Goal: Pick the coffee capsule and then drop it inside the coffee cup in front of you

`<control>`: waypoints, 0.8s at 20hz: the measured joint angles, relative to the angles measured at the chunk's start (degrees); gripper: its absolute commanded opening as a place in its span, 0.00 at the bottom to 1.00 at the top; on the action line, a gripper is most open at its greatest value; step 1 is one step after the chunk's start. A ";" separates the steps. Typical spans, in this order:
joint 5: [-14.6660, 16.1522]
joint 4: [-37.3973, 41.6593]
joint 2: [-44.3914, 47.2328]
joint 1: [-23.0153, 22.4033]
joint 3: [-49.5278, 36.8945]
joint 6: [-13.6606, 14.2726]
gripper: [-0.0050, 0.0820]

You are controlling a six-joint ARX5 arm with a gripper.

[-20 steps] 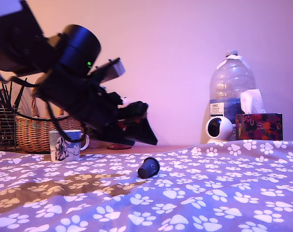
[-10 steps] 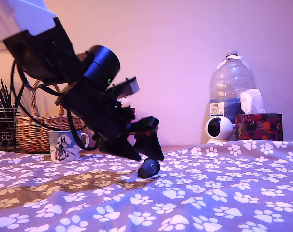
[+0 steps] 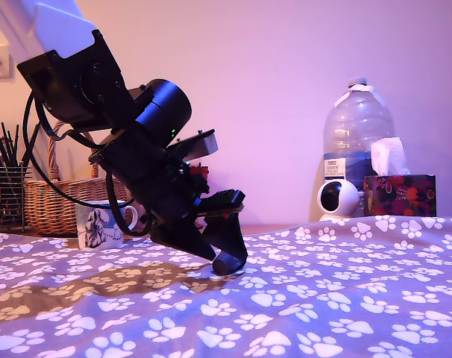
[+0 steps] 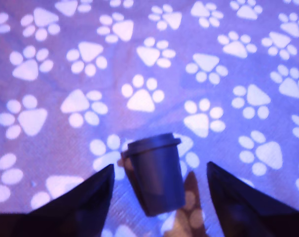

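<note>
Gripper (image 4: 159,190) lowered to the paw-print cloth (image 3: 345,291), fingers (image 4: 80,202) spread wide to either side of the coffee capsule (image 4: 157,173) without touching it. Capsule lying on its side on the cloth, flanged rim pointing away from the wrist. Coffee cup (image 3: 99,226) upright behind the arm, toward the exterior view's left, before a wicker basket (image 3: 54,201).

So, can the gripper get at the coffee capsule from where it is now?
Probably yes. In the wrist view the coffee capsule lies on its side on the paw-print cloth, between the open fingers of the gripper, with clear gaps on both sides and nothing blocking.
</note>
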 measured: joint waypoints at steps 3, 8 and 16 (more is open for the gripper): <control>-0.46 -0.26 0.00 0.07 0.11 0.00 0.59; -0.98 -2.03 0.92 0.35 1.79 0.00 0.43; -0.98 -3.10 0.94 0.37 2.25 0.00 0.33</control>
